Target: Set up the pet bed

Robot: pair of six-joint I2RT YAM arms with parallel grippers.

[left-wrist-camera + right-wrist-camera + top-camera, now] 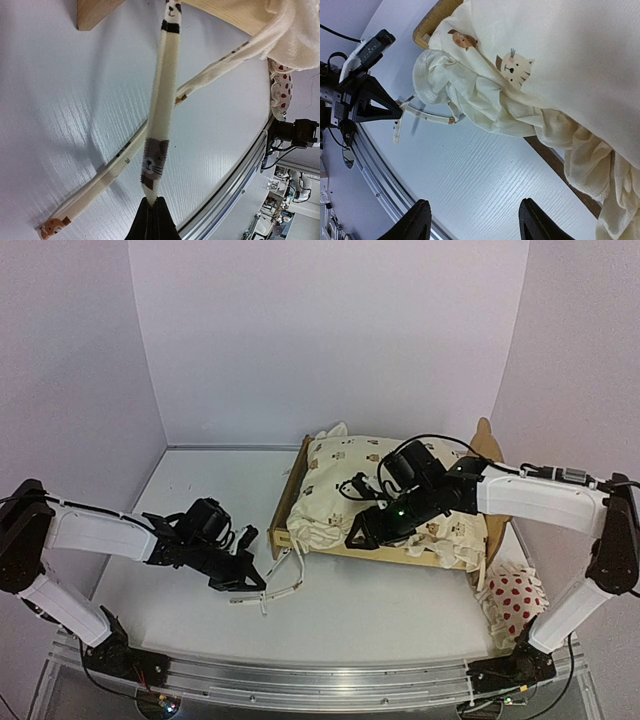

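Observation:
The pet bed [283, 512], a light plywood frame, stands right of the table's middle; its wood also shows in the left wrist view [92, 12] and the right wrist view [427, 27]. A cream animal-print cushion [345, 480] lies in it, ruffles spilling over the front rail [485, 105]. My left gripper [255, 583] is shut partway along one cushion tie [167, 90], which runs taut from the jaws [154, 202] up to the bed. A second tie [100, 185] lies on the table beneath. My right gripper [358, 537] hangs open over the bed's near front, nothing between its fingers [475, 201].
A white red-dotted pillow [518, 600] lies on the table right of the bed, by the right arm's base. A metal rail [320, 680] runs along the near table edge. White walls close in the back and both sides.

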